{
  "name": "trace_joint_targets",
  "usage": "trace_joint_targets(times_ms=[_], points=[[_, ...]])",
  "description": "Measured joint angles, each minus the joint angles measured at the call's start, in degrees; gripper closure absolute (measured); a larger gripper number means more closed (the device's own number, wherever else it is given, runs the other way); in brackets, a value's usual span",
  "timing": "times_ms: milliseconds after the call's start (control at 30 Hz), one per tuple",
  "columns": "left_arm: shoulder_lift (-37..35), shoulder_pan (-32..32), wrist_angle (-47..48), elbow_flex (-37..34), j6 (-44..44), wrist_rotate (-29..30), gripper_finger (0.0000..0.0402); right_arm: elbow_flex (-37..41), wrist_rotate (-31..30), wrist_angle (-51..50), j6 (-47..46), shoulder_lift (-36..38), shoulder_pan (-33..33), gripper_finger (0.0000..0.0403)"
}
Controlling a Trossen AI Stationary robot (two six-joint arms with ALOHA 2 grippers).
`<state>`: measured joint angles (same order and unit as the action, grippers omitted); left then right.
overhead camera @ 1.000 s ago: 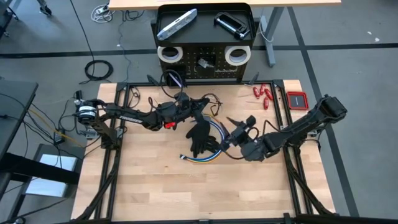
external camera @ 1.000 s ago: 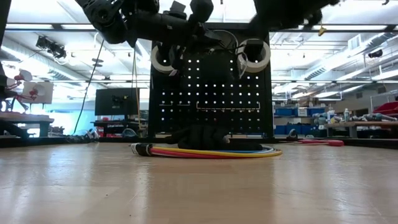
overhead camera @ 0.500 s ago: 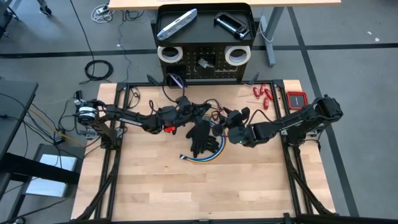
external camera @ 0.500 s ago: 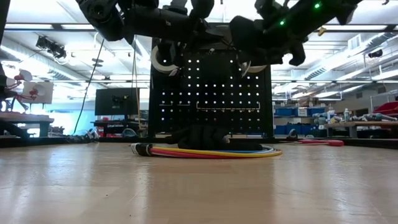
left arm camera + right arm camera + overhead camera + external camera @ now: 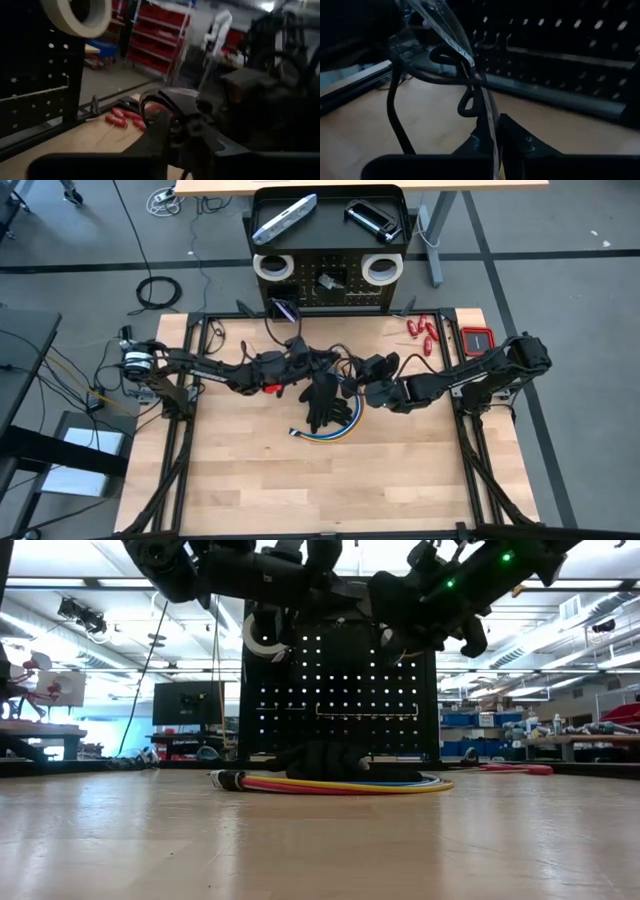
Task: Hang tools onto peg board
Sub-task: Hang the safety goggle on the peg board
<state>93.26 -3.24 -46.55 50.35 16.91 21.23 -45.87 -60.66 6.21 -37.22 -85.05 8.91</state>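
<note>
While no brand, label or writing can be read anywhere in these views, the two arms are seen meeting over the middle of the table. The left gripper is reached in low from the left, and in its wrist view its fingers are at a pair of clear-lensed, dark-framed safety glasses. The right gripper is stretched in from the right, elbow folded near the table's right edge, and in its wrist view its fingers are pinched on a thin clear strip, with dark wire loops crossing just ahead. Beneath both, black gloves are lying on a coil of coloured cable. The peg board is stood upright at the table's far edge, a white tape roll hung at each upper corner, the second roll on the right. On its tray top a silver-grey flat bar and a black clamp are laid. Small red-handled tools are resting on the table near the right rear corner.
</note>
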Motion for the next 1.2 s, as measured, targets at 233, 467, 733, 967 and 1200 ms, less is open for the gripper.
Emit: trace_joint_targets(times_ms=[233, 467, 733, 967, 1200], points=[[-7.93, -0.90, 16.96, 0.00, -3.37, -3.70, 0.0271, -0.07, 2.98, -10.07, -13.31, 0.99, 0.02, 0.0383], [-17.66, 0.61, 36.24, 0.00, -7.83, -2.77, 0.0255, 0.00, -0.20, -33.27, -37.52, 2.18, -2.52, 0.0383], [-22.00, 3.04, 41.61, -4.33, -9.23, 0.28, 0.0254, 0.00, -0.27, -29.89, -36.10, -1.70, -16.69, 0.0383], [-22.61, 2.95, 30.68, -13.87, -7.51, 0.98, 0.0254, 0.00, 5.55, -18.54, -28.61, -6.41, -29.53, 0.0383], [-22.61, 2.99, 33.85, -14.08, -9.97, 0.59, 0.0254, 0.00, 9.71, -13.38, -27.12, -11.09, -35.14, 0.0383]])
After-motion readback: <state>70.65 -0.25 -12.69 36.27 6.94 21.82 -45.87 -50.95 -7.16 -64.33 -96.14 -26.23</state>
